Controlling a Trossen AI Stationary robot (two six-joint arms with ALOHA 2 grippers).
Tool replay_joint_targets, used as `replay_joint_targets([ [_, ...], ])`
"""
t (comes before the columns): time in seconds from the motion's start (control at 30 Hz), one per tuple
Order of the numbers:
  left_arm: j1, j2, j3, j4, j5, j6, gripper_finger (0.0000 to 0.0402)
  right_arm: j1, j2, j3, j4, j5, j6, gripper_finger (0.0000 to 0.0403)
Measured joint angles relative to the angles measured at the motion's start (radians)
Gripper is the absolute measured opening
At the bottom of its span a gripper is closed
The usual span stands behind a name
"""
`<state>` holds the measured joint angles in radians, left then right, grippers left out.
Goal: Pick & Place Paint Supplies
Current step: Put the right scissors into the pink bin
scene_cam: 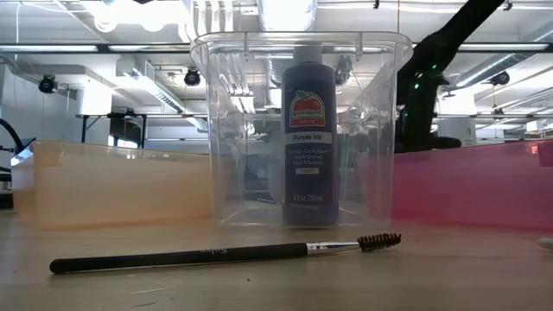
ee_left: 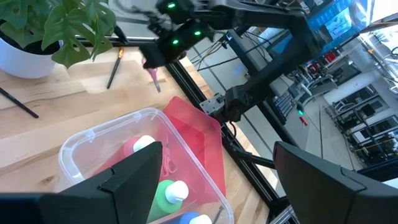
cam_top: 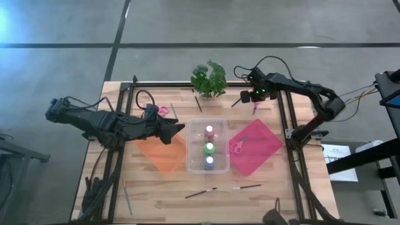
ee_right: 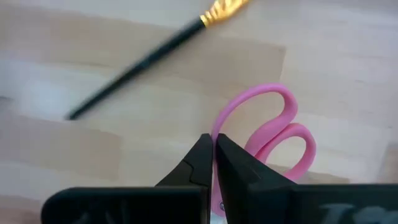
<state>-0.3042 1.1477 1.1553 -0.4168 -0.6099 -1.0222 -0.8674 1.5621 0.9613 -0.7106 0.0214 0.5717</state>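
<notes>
Pale wooden planks [cam_top: 156,194] carry the whole scene, and the action sits at the far edge. Right gripper [ee_right: 214,144] is clenched on small pink-handled scissors [ee_right: 273,134], fingers pinched tight at the loops, just beside the leafy green potted plant [cam_top: 209,78]. A black paintbrush with a gold ferrule [ee_right: 149,59] lies near it on the wood. Step in hand, I'd say: the pick is made, and next comes a carry to the right, away from the clear plastic bin [cam_top: 195,164] in front of the plant. Left gripper [cam_top: 177,130] waits with its fingers spread wide, beside that bin. Counting: three bottles in the bin, pink [cam_top: 209,132], green [cam_top: 210,149], blue [cam_top: 209,162]. Three pairs of scissors: one gripped, one [cam_top: 237,147] on the pink mat [cam_top: 262,153], one [cam_top: 163,111] beyond the left arm. Roughly six brushes are scattered about.
</notes>
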Motion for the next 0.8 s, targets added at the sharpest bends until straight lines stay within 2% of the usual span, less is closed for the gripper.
replay_joint_targets([
  [0.27,0.0,0.0,0.0,-0.004,0.0,0.003,0.0316,0.005,-0.334,-0.114,0.064,-0.05,0.142,0.0008],
  [0.4,0.0,0.0,0.0,-0.007,0.0,0.019,0.0316,0.055,-0.521,-0.173,0.046,-0.102,0.244,0.0008],
  [0.5,0.0,0.0,0.0,-0.007,0.0,0.022,0.0316,0.151,-0.644,-0.211,-0.004,-0.092,0.358,0.0008],
  [0.6,0.0,0.0,0.0,-0.007,0.0,0.024,0.0316,0.287,-0.734,-0.232,-0.043,-0.022,0.496,0.0008],
  [0.8,0.0,0.0,0.0,-0.007,0.004,0.031,0.0316,0.599,-0.771,-0.288,-0.125,0.124,0.797,0.0008],
])
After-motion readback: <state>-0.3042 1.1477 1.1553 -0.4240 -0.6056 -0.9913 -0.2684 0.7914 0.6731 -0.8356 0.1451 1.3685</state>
